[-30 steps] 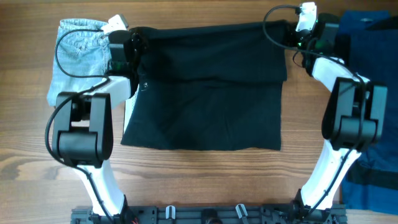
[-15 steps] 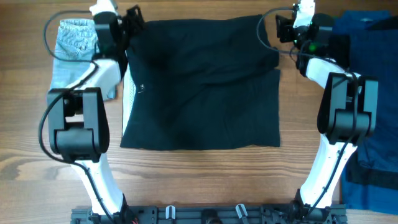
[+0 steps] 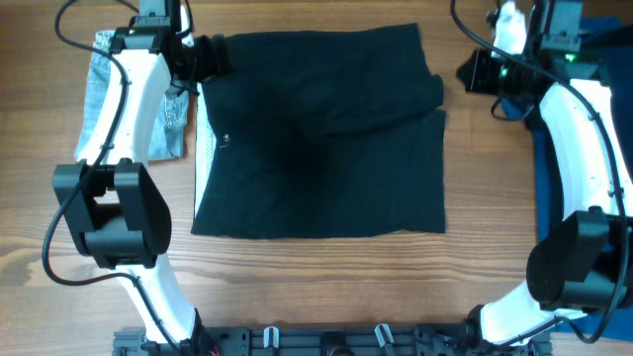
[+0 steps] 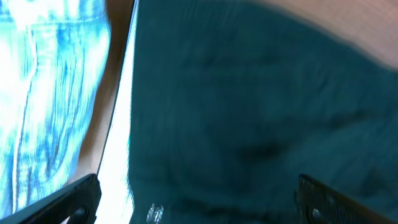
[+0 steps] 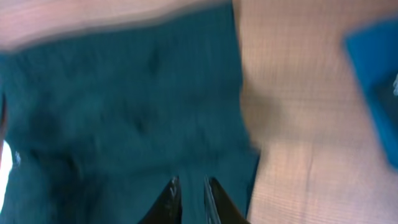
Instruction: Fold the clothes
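The clothes being folded are a black garment [image 3: 316, 138] lying flat in the middle of the table, with a whitish lining strip [image 3: 205, 158] along its left side. My left gripper [image 3: 213, 57] hovers over its far left corner, open wide, with only cloth below it. In the left wrist view the left gripper [image 4: 199, 202] spans the black fabric [image 4: 249, 106] and the lining [image 4: 118, 143]. My right gripper [image 3: 473, 71] is just off the garment's far right edge. The right wrist view has the right gripper [image 5: 193, 199] with its fingers nearly together above black cloth [image 5: 124, 93], holding nothing.
Light-blue denim [image 3: 119, 89] lies folded at the far left, beside the left gripper, and fills the left side [image 4: 50, 93] of the left wrist view. A dark blue garment [image 3: 613, 44] covers the right edge of the table, partly under the right arm. Bare wood lies in front.
Both grippers let go of the garment's far corners and drew back. The left jaws opened wide. The right jaws opened, then closed again. The right arm swung outward. The folded layer now lies flat.
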Motion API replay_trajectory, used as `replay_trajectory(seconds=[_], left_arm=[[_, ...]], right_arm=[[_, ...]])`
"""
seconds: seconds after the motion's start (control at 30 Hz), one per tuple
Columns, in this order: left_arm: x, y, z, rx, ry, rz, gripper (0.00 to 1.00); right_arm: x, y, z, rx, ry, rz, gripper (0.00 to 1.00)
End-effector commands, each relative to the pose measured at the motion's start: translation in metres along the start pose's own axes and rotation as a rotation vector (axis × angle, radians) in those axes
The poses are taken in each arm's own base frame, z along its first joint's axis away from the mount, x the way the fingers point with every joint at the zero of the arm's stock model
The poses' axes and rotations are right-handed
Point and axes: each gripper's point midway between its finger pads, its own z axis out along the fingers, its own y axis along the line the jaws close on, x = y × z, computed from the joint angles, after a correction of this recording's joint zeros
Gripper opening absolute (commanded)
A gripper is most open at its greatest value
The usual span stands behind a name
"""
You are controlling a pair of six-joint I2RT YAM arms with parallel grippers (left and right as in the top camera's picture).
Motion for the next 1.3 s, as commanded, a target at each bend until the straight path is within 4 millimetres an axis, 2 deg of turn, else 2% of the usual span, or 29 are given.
replay_trajectory(seconds=[0.0, 0.13, 0.23, 0.4, 0.53, 0.57, 0.63, 0.73, 0.9, 1.03, 1.27], left_arm=[[0.014, 0.002, -0.011, -0.008, 0.053, 0.011, 1.0], [0.028, 0.007, -0.011, -0.031, 0.11, 0.001, 1.0], [0.038, 0.012, -0.007, -0.044, 0.144, -0.005, 1.0], [0.057, 0.022, 0.004, -0.066, 0.201, -0.015, 1.0], [0.065, 0.026, 0.009, -0.073, 0.218, -0.018, 1.0], [0.065, 0.026, 0.011, -0.074, 0.218, -0.018, 1.0], [0.067, 0.027, 0.013, -0.074, 0.219, -0.017, 1.0], [0.074, 0.031, 0.02, -0.08, 0.234, -0.02, 1.0], [0.084, 0.036, 0.026, -0.091, 0.263, -0.025, 1.0], [0.086, 0.037, 0.026, -0.092, 0.267, -0.025, 1.0], [0.091, 0.026, 0.025, -0.028, 0.3, -0.037, 1.0]], right_arm=[[0.047, -0.01, 0.033, -0.01, 0.124, 0.06, 0.11], [0.068, -0.021, 0.063, -0.013, 0.101, 0.048, 0.1], [0.075, -0.024, 0.084, -0.019, 0.061, 0.02, 0.04], [0.081, -0.028, 0.114, -0.028, 0.025, -0.009, 0.04], [0.097, -0.033, 0.138, -0.03, 0.074, 0.0, 0.04], [0.103, -0.036, 0.143, -0.026, 0.091, 0.007, 0.04], [0.118, -0.057, 0.151, 0.085, 0.138, 0.087, 0.04], [0.137, -0.088, 0.147, 0.269, 0.195, 0.16, 0.04], [0.165, -0.109, 0.13, 0.418, 0.3, 0.211, 0.04], [0.172, -0.113, 0.121, 0.433, 0.336, 0.227, 0.04], [0.183, -0.115, 0.086, 0.473, 0.442, 0.27, 0.05]])
